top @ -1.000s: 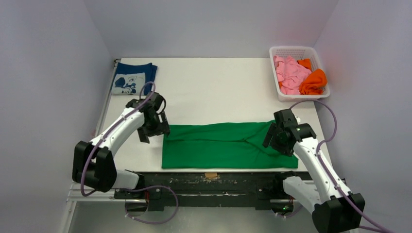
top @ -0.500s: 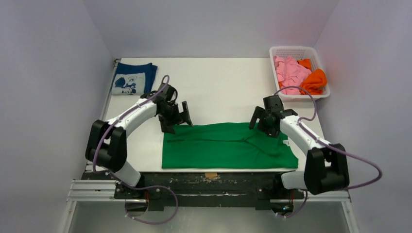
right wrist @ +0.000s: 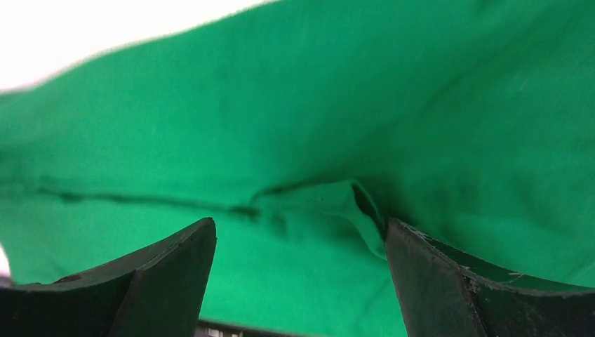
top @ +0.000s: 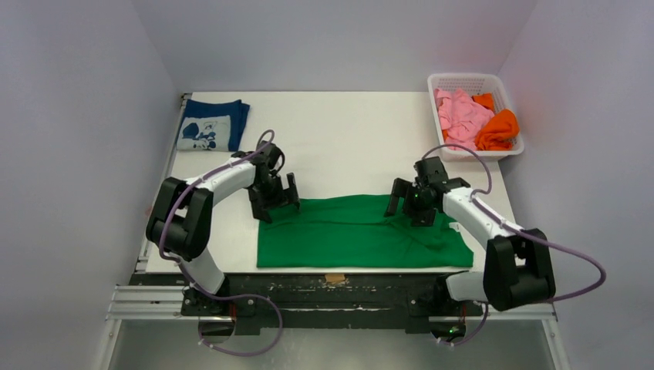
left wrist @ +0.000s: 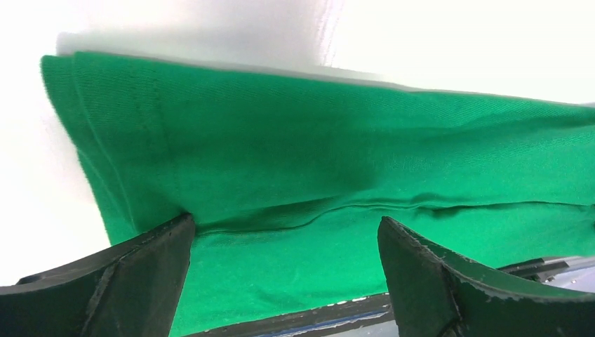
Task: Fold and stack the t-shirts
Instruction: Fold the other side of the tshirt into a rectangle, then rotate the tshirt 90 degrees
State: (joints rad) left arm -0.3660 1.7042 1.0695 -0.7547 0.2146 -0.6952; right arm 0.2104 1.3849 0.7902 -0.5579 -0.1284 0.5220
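Starting with the left gripper (top: 278,199): spread wide, nothing pinched in between. Hangs low over the far left corner of the plain bright green cotton t-shirt (top: 355,231), black fingers (left wrist: 140,281) straddling a fold line between two overlapping layers. Can't tell whether actually touching the cloth or just above it.

Same deal with the right gripper (top: 409,206): also gaping open, holding nothing. Moving over the shirt's far part toward the right, with a little puckered crease sitting between the fingers (right wrist: 449,288) in the wrist view. Again, can't say for sure about contact.

Moving outward to the green shirt itself: lies flat as a wide folded rectangle on the white tabletop (top: 347,139), close to the near edge, between the two arms.

Got a folded navy blue t-shirt with a white cartoon print (top: 210,125) in the far left corner, well apart from the green one. Also got a white slotted plastic basket (top: 468,77) in the far right corner, holding a crumpled pink shirt (top: 459,116) and a bunched-up orange one (top: 500,127).
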